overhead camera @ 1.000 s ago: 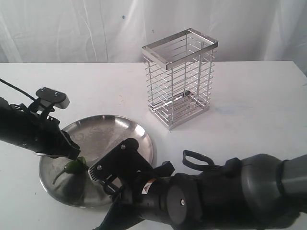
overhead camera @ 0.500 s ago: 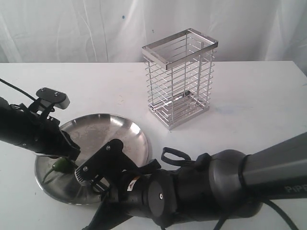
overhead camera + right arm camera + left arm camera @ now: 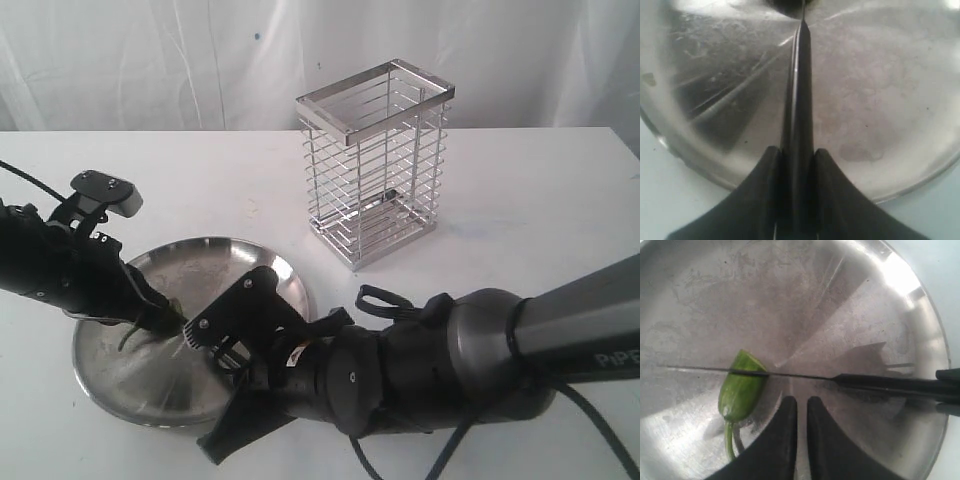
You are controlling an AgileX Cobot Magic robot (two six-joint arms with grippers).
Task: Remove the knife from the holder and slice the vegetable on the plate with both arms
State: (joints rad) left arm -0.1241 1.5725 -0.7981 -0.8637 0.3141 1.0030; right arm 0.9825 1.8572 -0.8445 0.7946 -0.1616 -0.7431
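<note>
The green vegetable (image 3: 742,390), a small chilli with a thin stem, lies on the steel plate (image 3: 840,305). The thin dark blade of the knife (image 3: 790,375) crosses the chilli near its end away from the stem. My right gripper (image 3: 797,152) is shut on the black handle of the knife (image 3: 800,75), whose blade points away over the plate (image 3: 880,100). My left gripper (image 3: 801,402) hangs just beside the chilli, its fingers almost together and holding nothing. In the exterior view both grippers meet over the left of the plate (image 3: 240,265); the chilli is hidden there.
The chrome wire holder (image 3: 375,165) stands upright on the white table behind and to the right of the plate, with nothing in it. The bulky right arm (image 3: 430,375) fills the front of the table. A white curtain closes the back.
The plate has slid a little to the left. The right arm is still over it with the knife, a little further back. The left gripper has barely moved.
</note>
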